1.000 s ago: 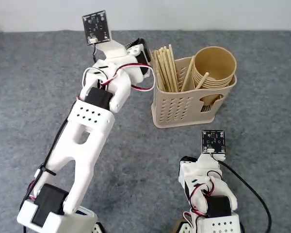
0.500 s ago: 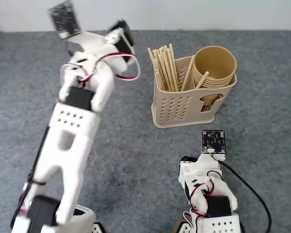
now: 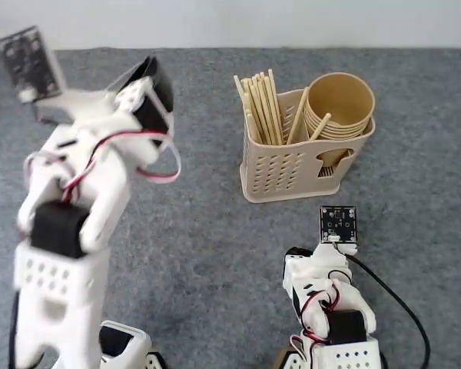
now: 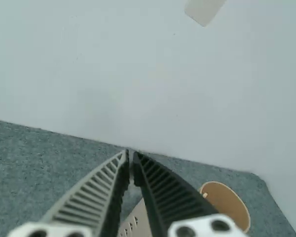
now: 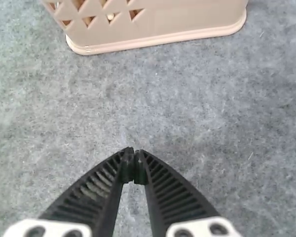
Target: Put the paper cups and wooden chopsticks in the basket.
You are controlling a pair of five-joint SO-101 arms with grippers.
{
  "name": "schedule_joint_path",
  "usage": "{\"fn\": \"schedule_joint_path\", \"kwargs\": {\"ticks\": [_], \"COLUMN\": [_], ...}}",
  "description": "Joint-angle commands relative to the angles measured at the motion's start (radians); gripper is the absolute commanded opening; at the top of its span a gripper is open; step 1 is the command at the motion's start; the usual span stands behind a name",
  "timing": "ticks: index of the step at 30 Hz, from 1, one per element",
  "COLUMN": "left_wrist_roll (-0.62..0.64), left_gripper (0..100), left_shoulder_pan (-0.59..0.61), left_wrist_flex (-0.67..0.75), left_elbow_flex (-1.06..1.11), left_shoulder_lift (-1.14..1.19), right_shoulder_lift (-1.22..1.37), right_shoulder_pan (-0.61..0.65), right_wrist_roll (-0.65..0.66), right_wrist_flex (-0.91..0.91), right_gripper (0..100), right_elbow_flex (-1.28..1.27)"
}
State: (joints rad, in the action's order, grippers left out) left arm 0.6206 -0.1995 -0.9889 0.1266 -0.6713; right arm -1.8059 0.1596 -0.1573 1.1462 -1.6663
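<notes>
Grey felt tabletop [image 3: 215, 254]; plain pale wall [image 3: 292, 23] at back, light even.

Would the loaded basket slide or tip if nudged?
Probably light: the basket is perforated plastic. It may tip before sliding, since chopsticks and stacked paper cups rise above its rim and the grey mat looks fuzzy.

Basket [image 3: 292, 173] looks matt plastic, chopsticks [image 3: 261, 108] wood, cups [image 3: 339, 100] paper, table covering [image 3: 215, 246] fuzzy cloth.
</notes>
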Motion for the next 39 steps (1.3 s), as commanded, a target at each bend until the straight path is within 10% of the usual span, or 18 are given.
{"fn": "schedule_joint_path", "kwargs": {"ticks": [1,11,23,39], "left_wrist_roll": [-0.018,-0.092,-0.255,-0.327], "left_gripper": [1,1,1,1], "left_shoulder_pan": [0.009,0.038,0.216,0.253], "left_wrist_flex": [-0.097,-0.222,0.040,0.048], "left_elbow_flex": [-0.062,0.108,0.751,1.254], "left_shoulder_lift": [-0.115,-0.373,-0.806,-1.145], "right_shoulder_lift": [-0.007,-0.007,-0.008,-0.008], "right_shoulder_pan": [-0.012,-0.012,-0.067,-0.068], "right_wrist_roll": [-0.002,-0.002,-0.009,-0.009], "right_wrist_flex": [0.001,0.001,-0.008,-0.005], "right_gripper": [0.9,0.9,0.9,0.9], "right_elbow_flex": [-0.018,-0.018,-0.018,-0.018]}}
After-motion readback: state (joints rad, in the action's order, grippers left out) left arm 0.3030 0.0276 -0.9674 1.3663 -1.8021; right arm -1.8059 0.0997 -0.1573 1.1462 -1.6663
